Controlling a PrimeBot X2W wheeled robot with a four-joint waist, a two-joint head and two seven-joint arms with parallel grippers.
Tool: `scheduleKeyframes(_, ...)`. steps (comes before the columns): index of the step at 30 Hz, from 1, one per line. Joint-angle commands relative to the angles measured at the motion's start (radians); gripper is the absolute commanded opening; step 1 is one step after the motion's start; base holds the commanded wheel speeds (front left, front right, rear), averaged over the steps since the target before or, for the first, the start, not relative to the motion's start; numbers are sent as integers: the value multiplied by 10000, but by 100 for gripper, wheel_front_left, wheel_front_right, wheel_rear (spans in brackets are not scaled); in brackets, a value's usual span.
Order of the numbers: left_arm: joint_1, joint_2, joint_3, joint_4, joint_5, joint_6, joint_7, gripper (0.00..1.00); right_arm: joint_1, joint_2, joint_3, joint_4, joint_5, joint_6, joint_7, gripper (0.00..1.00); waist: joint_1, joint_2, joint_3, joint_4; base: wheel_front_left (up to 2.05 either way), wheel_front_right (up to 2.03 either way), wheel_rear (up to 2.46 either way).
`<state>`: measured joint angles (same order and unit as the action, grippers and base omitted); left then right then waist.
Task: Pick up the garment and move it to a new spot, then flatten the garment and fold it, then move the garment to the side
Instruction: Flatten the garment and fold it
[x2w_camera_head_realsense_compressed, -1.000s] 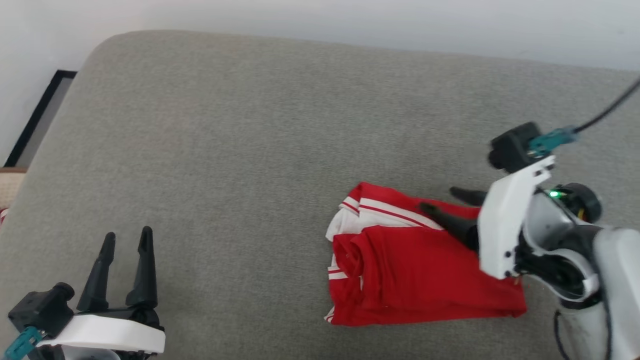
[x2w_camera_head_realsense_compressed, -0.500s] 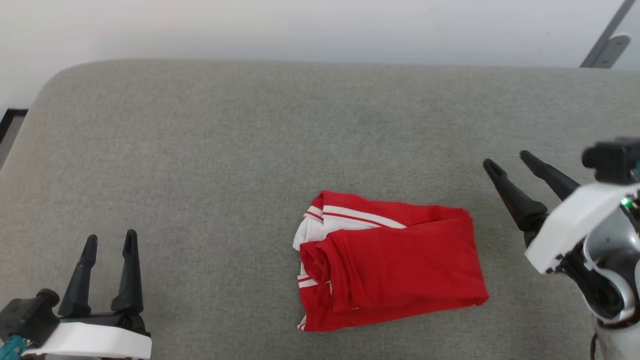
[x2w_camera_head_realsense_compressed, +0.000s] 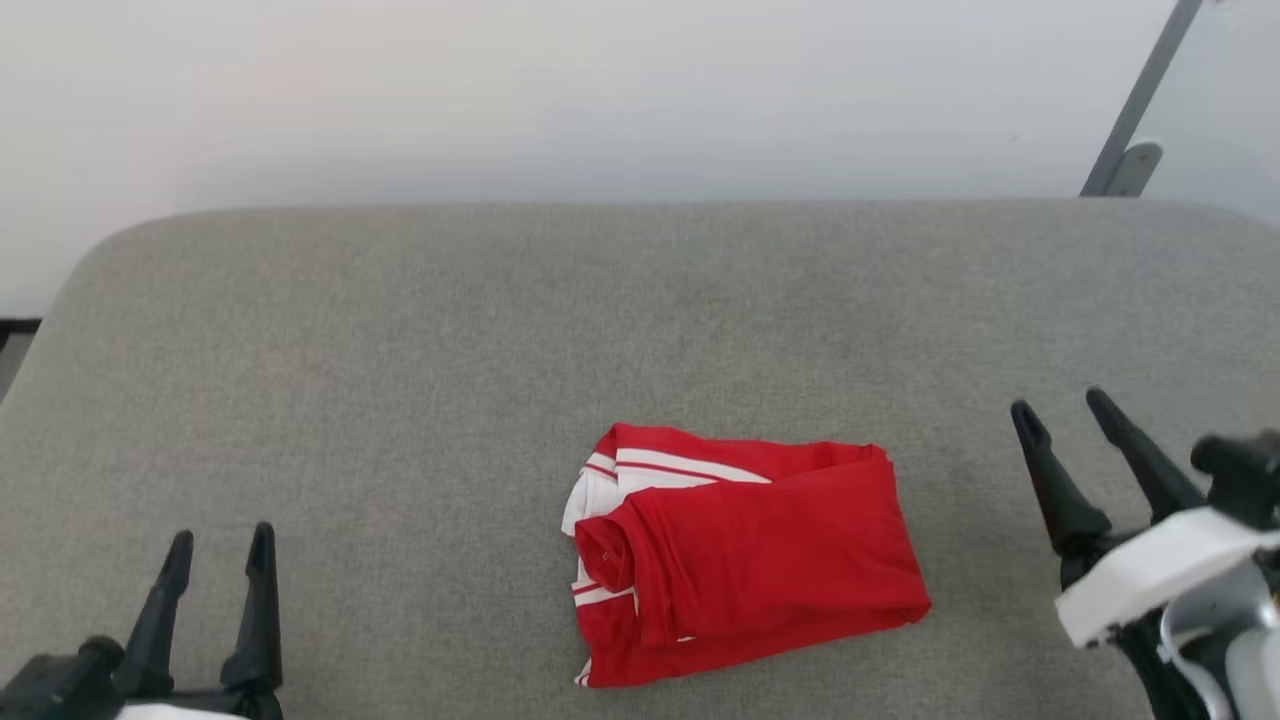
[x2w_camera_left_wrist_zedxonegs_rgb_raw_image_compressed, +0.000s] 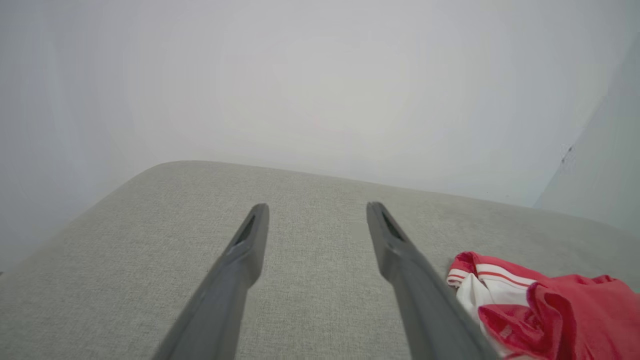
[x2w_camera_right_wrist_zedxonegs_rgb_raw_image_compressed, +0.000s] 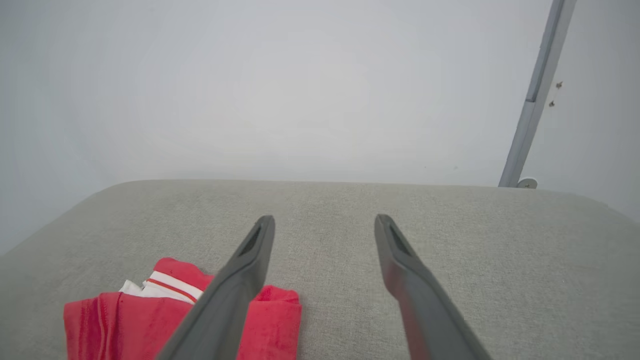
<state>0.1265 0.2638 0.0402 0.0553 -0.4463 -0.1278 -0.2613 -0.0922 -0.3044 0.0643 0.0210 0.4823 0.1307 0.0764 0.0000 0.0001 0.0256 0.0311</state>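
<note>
- The garment (x2w_camera_head_realsense_compressed: 760, 560) lay folded in a compact red bundle on the grey cushion (x2w_camera_head_realsense_compressed: 400, 350), toward the robot's side, with a white sleeve and striped trim showing at its left end.
- The left gripper (x2w_camera_head_realsense_compressed: 221, 537) stood wide open and empty, well apart from the garment.
- The right gripper (x2w_camera_head_realsense_compressed: 1058, 403) was also spread wide, holding nothing, near the garment's right edge but not touching it.
- The garment was probably light, soft and limp, so its layers would slip and unfold if it were lifted by one corner.
- The best hold seemed to be a pinch through all layers at the right folded edge, or at both ends together.
</note>
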Motion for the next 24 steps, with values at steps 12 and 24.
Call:
scheduleKeyframes(12, 609, 23, 49, -89, 136, -29, -47, 100, 1196, 281, 190, 749, -124, 1, -1773, 100, 0, -1, -525, -180, 0, 0, 0)
scheduleKeyframes(24, 730, -69, 5, 19, 280, -29, -47, 100, 1842, 605, -100, 1272, -578, 1, -2849, 100, 0, -1, -691, -208, 0, 0, 0)
